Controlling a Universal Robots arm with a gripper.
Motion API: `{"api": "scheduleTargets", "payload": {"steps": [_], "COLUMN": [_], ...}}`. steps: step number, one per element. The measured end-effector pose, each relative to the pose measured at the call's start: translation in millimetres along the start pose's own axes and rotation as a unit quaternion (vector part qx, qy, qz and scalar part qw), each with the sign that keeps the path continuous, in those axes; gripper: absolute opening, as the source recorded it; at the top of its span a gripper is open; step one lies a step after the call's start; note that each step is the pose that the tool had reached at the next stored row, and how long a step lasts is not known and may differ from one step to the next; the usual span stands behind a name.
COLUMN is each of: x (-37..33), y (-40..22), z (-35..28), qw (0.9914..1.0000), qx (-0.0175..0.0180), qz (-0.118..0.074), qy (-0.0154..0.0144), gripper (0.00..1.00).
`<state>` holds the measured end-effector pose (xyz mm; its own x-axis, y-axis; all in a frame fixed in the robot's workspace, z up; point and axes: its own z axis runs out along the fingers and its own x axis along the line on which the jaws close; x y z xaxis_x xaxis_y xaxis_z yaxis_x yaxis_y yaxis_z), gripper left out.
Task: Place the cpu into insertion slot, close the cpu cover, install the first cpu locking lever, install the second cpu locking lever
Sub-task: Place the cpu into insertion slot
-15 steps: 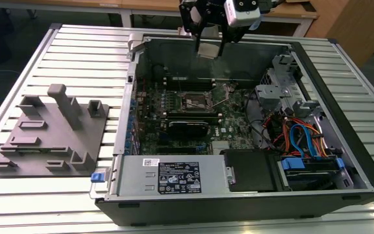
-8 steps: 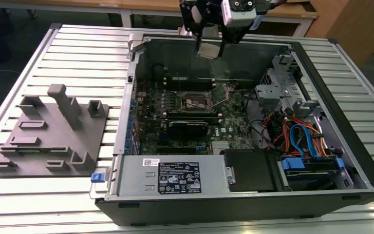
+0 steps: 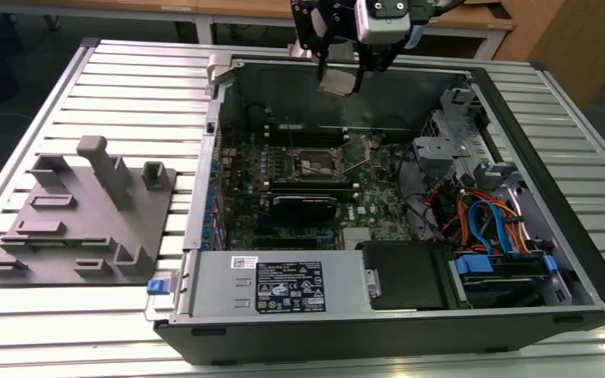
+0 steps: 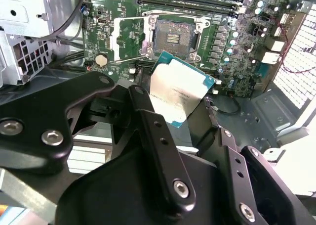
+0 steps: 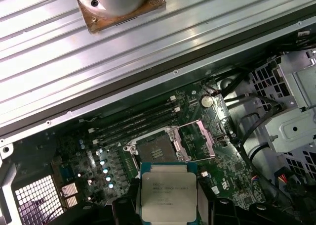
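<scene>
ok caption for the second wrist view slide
The pincer grips the cpu; beyond it, the empty slot with its cover open

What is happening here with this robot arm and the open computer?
The black gripper holds a small flat square silver-grey cpu above the open black computer case. Below it, the insertion slot on the green motherboard is empty, and the thin silvery metal cpu cover is flipped open beside it. The cpu is not yet seated.
</scene>
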<state>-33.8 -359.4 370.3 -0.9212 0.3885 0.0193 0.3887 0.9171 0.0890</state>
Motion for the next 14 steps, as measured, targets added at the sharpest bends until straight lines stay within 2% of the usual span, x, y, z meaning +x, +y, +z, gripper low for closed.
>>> {"api": "scheduleTargets", "payload": {"steps": [8,14], "x": [0.0,0.0], "y": [0.0,0.0], "z": [0.0,0.0], "qw": [1.00000,0.99983], "qx": [0.0000,0.0001], "qz": [0.002,0.018], "qy": [-0.0002,-0.0018], "gripper": [0.54,0.54]}}
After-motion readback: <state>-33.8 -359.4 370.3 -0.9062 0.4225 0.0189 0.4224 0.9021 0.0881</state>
